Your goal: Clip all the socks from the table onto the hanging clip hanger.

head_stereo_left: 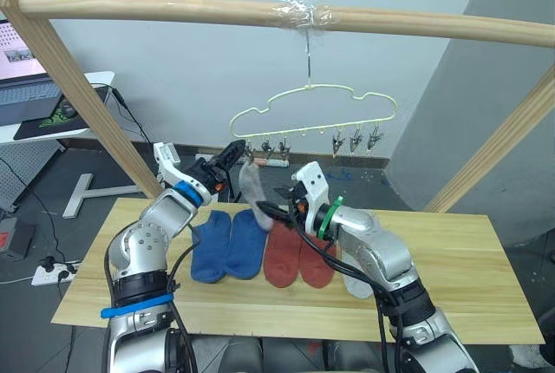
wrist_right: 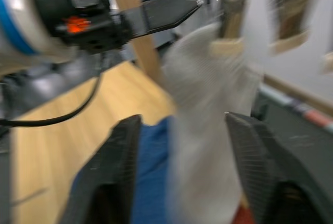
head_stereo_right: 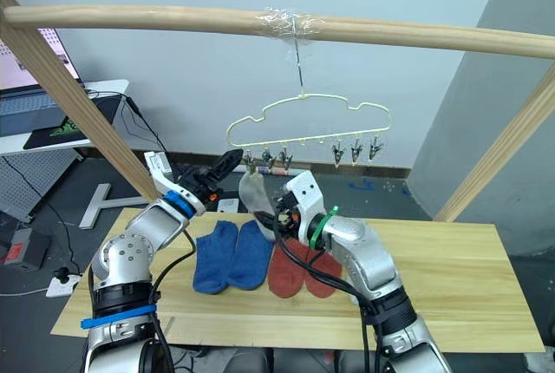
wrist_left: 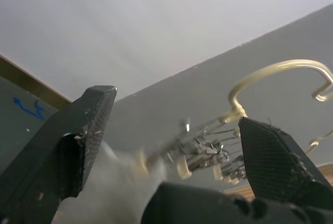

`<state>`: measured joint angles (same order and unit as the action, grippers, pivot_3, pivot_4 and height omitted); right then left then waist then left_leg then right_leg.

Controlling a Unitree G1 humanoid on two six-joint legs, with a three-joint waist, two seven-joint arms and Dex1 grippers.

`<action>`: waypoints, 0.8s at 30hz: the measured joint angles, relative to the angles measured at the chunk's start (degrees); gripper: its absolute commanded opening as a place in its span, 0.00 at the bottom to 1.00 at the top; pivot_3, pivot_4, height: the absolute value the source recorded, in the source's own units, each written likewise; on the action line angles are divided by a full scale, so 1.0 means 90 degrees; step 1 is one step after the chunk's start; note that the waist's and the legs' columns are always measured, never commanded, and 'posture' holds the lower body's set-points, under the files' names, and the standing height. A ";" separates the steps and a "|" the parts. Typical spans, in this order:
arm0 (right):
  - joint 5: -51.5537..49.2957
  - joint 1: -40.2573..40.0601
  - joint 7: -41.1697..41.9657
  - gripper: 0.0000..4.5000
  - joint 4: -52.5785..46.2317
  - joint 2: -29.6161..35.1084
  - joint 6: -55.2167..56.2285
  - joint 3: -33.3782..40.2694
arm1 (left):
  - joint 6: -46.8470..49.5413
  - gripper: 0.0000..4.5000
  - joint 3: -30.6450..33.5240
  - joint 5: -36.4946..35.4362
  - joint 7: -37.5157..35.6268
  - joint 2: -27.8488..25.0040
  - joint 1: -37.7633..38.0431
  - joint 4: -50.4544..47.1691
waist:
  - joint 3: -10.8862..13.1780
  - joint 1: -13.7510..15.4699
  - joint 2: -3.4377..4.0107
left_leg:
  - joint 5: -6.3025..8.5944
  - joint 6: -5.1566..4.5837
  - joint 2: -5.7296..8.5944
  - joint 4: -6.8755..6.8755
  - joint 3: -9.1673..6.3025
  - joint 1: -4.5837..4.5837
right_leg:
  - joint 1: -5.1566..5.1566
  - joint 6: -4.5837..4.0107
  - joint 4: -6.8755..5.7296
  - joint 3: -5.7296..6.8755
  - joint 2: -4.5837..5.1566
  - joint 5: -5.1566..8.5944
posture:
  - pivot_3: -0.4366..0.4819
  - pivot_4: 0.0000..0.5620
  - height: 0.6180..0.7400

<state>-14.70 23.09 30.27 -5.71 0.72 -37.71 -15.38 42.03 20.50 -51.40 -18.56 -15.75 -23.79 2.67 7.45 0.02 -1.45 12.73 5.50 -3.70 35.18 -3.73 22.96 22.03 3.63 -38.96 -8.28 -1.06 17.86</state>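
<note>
The light grey sock (head_stereo_left: 252,185) hangs at frame centre from the leftmost clip (head_stereo_left: 250,151) of the clip hanger (head_stereo_left: 314,115). It is soft, light and limp; grip near its cuff. Left claw (head_stereo_left: 234,153) and right claw (head_stereo_left: 276,210) are both released.

- Thick wooden pole (head_stereo_left: 173,10) runs across above me, clear tape wrap (head_stereo_left: 299,14) at its middle.
- Slanted wooden support poles on my left (head_stereo_left: 82,100) and right (head_stereo_left: 499,147).
- Small white desk (head_stereo_left: 52,130) far left, laptop (head_stereo_left: 22,78) on it, black mat (head_stereo_left: 65,113) beside.
- Power strip (head_stereo_left: 48,271) and cables on the dark floor.
- Pale wall (head_stereo_left: 217,78) behind.
</note>
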 measured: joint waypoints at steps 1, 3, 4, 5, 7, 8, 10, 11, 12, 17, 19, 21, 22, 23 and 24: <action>-0.0041 0.0001 0.0002 0.92 -0.0070 0.0017 -0.0066 0.0046 | -0.0044 0.97 -0.0072 0.0098 -0.0097 -0.0027 0.0052 -0.0025 | -0.0001 0.0000 0.0000 | 0.0000 0.0000 0.0000 0.0000 0.0000 0.0000 | 0.0000 0.0000 -0.0001 0.0001 0.0000 0.0000 | 0.61 0.17 1.00; -0.0062 0.0007 0.0001 0.99 -0.0109 0.0143 -0.0089 0.0078 | -0.0305 0.97 -0.0418 0.0494 -0.0302 -0.0162 0.0264 -0.0163 | -0.0001 -0.0003 0.0000 | 0.0000 0.0000 0.0000 0.0000 0.0001 0.0000 | 0.0001 0.0000 0.0000 0.0000 0.0000 0.0000 | 0.61 0.17 1.00; -0.0054 0.0005 -0.0007 0.99 -0.0109 0.0212 -0.0088 0.0079 | -0.0442 0.97 -0.0560 0.0692 -0.0391 -0.0224 0.0362 -0.0251 | 0.0000 -0.0003 0.0000 | 0.0000 0.0000 0.0000 -0.0001 0.0002 0.0001 | 0.0002 0.0000 0.0000 0.0000 0.0000 0.0000 | 0.61 0.17 1.00; 0.0002 0.0004 -0.0044 0.99 -0.0110 0.0371 -0.0060 0.0084 | -0.0715 0.97 -0.0766 0.1031 -0.0494 -0.0315 0.0524 -0.0417 | 0.0000 -0.0002 0.0000 | 0.0000 0.0000 0.0000 -0.0002 0.0003 0.0001 | 0.0003 -0.0001 0.0000 -0.0001 0.0000 0.0000 | 0.61 0.17 1.00; 0.0081 -0.0016 -0.0108 0.99 -0.0137 0.0629 0.0012 0.0138 | -0.1181 0.97 -0.1101 0.1578 -0.0678 -0.0457 0.0810 -0.0746 | 0.0000 0.0004 0.0000 | 0.0000 0.0001 0.0000 -0.0006 0.0005 0.0002 | 0.0006 -0.0002 0.0003 -0.0003 0.0001 0.0001 | 0.61 0.16 1.00; 0.0103 -0.0084 -0.0121 0.99 -0.0239 0.0789 0.0055 0.0213 | -0.1478 0.97 -0.1359 0.1904 -0.0812 -0.0595 0.0995 -0.0977 | 0.0000 0.0005 0.0000 | 0.0000 0.0001 0.0000 -0.0009 0.0006 0.0003 | 0.0008 -0.0004 0.0006 -0.0003 0.0002 0.0002 | 0.61 0.16 1.00; 0.0114 -0.0259 -0.0107 0.99 -0.0466 0.1144 0.0115 0.0409 | -0.2008 0.97 -0.1757 0.2423 -0.1037 -0.0671 0.1247 -0.1323 | -0.0001 0.0046 0.0000 | 0.0000 0.0001 0.0002 -0.0013 0.0011 0.0004 | 0.0008 -0.0008 0.0008 -0.0004 0.0008 0.0005 | 0.60 0.15 1.00; 0.0111 -0.0289 -0.0094 0.99 -0.0524 0.1209 0.0117 0.0464 | -0.2169 0.97 -0.1868 0.2566 -0.1097 -0.0665 0.1310 -0.1400 | -0.0001 0.0052 0.0000 | 0.0000 0.0001 0.0002 -0.0013 0.0012 0.0004 | 0.0008 -0.0008 0.0009 -0.0004 0.0008 0.0005 | 0.60 0.15 1.00; 0.0107 -0.0375 -0.0056 1.00 -0.0671 0.1410 0.0133 0.0575 | -0.2437 0.88 -0.2009 0.2805 -0.1082 -0.0584 0.1334 -0.1419 | -0.0001 0.0057 0.0000 | 0.0000 0.0000 0.0002 -0.0013 0.0012 0.0004 | 0.0008 -0.0008 0.0007 -0.0003 0.0007 0.0005 | 0.60 0.15 1.00; -0.0023 -0.0654 0.0207 1.00 -0.1242 0.1905 0.0163 0.0671 | -0.3087 0.63 -0.2380 0.3397 -0.0883 -0.0058 0.1337 -0.1413 | -0.0003 0.0036 -0.0001 | 0.0000 -0.0001 0.0003 -0.0009 0.0015 0.0000 | 0.0005 -0.0007 0.0005 -0.0009 0.0006 0.0005 | 0.58 0.14 1.00; -0.0176 -0.0657 0.0262 1.00 -0.1469 0.2026 0.0109 0.0811 | -0.3264 0.63 -0.2543 0.3657 -0.0773 0.0156 0.1293 -0.1318 | -0.0004 0.0011 0.0000 | 0.0000 -0.0001 0.0004 -0.0007 0.0015 0.0000 | 0.0003 -0.0007 0.0003 -0.0009 0.0006 0.0005 | 0.58 0.14 1.00; -0.0279 -0.0639 0.0276 1.00 -0.1632 0.2095 0.0078 0.0912 | -0.3328 0.63 -0.2606 0.3790 -0.0649 0.0317 0.1251 -0.1193 | -0.0005 0.0004 -0.0002 | 0.0000 -0.0001 0.0003 -0.0004 0.0014 0.0001 | 0.0003 -0.0006 0.0002 -0.0009 0.0006 0.0005 | 0.57 0.14 1.00; -0.0326 -0.0638 0.0287 1.00 -0.1687 0.2125 0.0051 0.0956 | -0.3337 0.63 -0.2620 0.3849 -0.0615 0.0390 0.1198 -0.1121 | -0.0005 0.0002 -0.0003 | 0.0000 -0.0001 0.0003 -0.0003 0.0014 0.0001 | 0.0003 -0.0006 0.0002 -0.0009 0.0006 0.0004 | 0.57 0.14 1.00; -0.0379 -0.0633 0.0293 1.00 -0.1725 0.2154 0.0016 0.0978 | -0.3363 0.59 -0.2623 0.3896 -0.0581 0.0448 0.1124 -0.1034 | -0.0005 -0.0001 -0.0003 | 0.0000 -0.0001 0.0003 -0.0003 0.0014 0.0000 | 0.0002 -0.0006 0.0002 -0.0009 0.0006 0.0004 | 0.57 0.14 1.00; -0.0422 -0.0628 0.0297 1.00 -0.1743 0.2160 -0.0019 0.0994 | -0.3388 0.55 -0.2623 0.3941 -0.0541 0.0480 0.1064 -0.0969 | -0.0005 -0.0004 -0.0003 | 0.0000 -0.0001 0.0003 -0.0002 0.0014 0.0001 | 0.0002 -0.0006 0.0001 -0.0009 0.0006 0.0004 | 0.56 0.14 1.00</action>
<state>-18.49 17.44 32.95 -21.41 20.16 -37.88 -6.43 11.54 -3.11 -15.93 -23.42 -11.43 -14.21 -6.05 7.40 -0.01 -1.48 12.73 5.48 -3.67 35.16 -3.60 22.97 22.05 3.57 -38.95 -8.35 -1.00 17.90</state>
